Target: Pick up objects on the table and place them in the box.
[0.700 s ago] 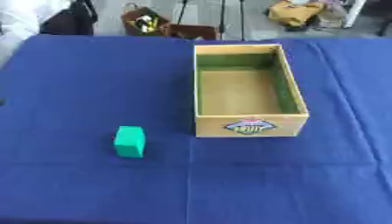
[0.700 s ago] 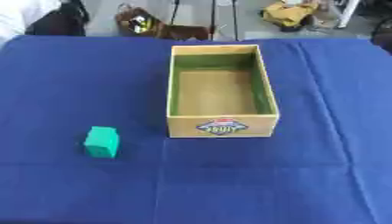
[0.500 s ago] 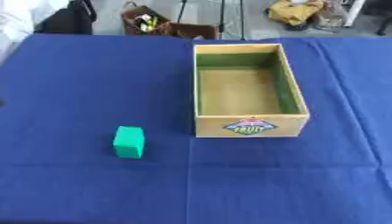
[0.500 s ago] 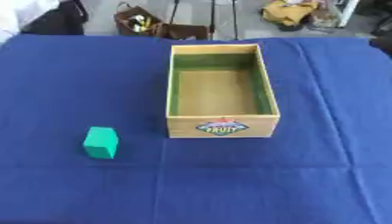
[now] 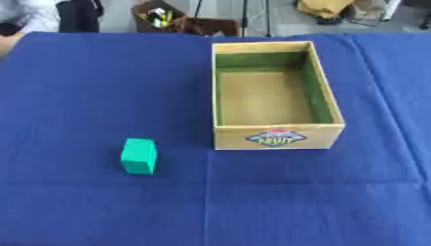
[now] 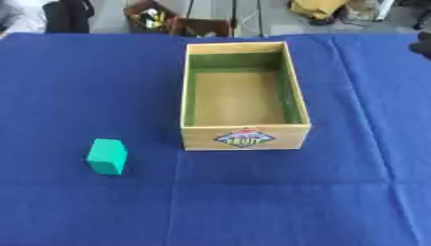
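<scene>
The nearest part of the view is filled by a blue cloth [image 5: 101,211] spread over the table. Fold lines are seen pressed into it: one runs toward the viewer from the box's near wall, and another crosses it from side to side.

A green block [image 5: 139,155] is found lying on the cloth, nearer than the right hand [image 6: 421,47] and well apart from it, far over to that hand's left. It rests on one face and touches nothing else.

Between the block and the hand a wooden box [image 5: 278,138] is set, open at the top, with its long side running away from the viewer. Its inner walls are coloured green, its bottom is a bare tan, and a label reading FRUIT is carried on its near wall. The block is placed outside it, near its near left corner but apart from it.

Only a dark part of the right hand is shown, at the right edge of the right eye view, level with the far end of the box and well to its right, over the cloth. Whether it is spread or closed cannot be told.

Beyond the table's far edge a grey floor [image 5: 278,21] is seen. On it an open brown bag [image 5: 160,17] with yellow and black things inside, thin black stand legs [image 5: 245,14] and a yellow-tan bundle [image 5: 324,7] are made out.
</scene>
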### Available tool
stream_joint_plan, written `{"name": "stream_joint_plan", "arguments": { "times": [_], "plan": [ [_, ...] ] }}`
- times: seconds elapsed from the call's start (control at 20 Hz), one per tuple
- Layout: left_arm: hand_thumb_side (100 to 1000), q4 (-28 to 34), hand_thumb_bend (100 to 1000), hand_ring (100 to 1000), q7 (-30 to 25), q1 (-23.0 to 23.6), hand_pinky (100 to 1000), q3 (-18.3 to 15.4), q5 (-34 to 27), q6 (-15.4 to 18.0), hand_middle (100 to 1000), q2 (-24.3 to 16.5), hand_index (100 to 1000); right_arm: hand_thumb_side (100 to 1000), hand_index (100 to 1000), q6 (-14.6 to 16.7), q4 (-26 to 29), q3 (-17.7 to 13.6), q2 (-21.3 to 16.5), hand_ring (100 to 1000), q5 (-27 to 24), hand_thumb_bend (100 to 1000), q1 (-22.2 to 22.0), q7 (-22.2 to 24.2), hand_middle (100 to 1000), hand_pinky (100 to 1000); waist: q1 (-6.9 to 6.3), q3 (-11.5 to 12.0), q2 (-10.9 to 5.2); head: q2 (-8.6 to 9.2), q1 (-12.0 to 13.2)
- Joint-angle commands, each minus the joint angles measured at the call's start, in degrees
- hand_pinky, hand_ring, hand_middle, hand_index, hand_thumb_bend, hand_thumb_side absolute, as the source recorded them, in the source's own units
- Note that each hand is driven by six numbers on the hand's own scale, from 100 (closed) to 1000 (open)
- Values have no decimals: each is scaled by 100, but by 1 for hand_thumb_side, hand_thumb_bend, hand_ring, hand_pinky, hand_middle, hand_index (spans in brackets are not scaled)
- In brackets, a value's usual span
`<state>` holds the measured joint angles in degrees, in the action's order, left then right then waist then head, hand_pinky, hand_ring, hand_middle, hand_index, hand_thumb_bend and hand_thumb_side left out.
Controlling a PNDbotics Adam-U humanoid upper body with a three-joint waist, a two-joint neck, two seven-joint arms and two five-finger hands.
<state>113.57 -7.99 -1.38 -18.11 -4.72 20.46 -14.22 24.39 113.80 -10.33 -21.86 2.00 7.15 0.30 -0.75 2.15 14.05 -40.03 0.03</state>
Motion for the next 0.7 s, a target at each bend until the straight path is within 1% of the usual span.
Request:
{"name": "stream_joint_plan", "arguments": {
  "times": [0.05,0.15,0.3,0.45,0.7],
  "plan": [
    [1000,102,289,701,63,15,661,-75,118,110,797,-238,871,770,866,54,79,-74,-76,909,98,100,76,-26,714,934,-21,-12,-20,43,37],
    [1000,102,293,701,86,26,661,-79,186,144,798,-268,872,771,866,65,79,-76,-64,910,128,100,90,-36,715,934,-30,-19,16,47,42],
    [1000,102,319,705,172,67,663,-125,336,275,800,-463,877,771,866,104,79,-84,-64,909,176,100,101,-51,715,934,-57,-18,74,75,38],
    [1000,102,345,709,387,135,666,-186,514,471,802,-829,883,771,866,138,79,-93,-78,909,216,100,111,-75,715,934,-87,-20,118,111,39],
    [1000,102,375,714,703,280,669,-191,873,660,804,-1407,890,772,866,174,79,-86,-66,910,271,100,137,-82,715,935,-104,-44,194,21,65]
  ]
}}
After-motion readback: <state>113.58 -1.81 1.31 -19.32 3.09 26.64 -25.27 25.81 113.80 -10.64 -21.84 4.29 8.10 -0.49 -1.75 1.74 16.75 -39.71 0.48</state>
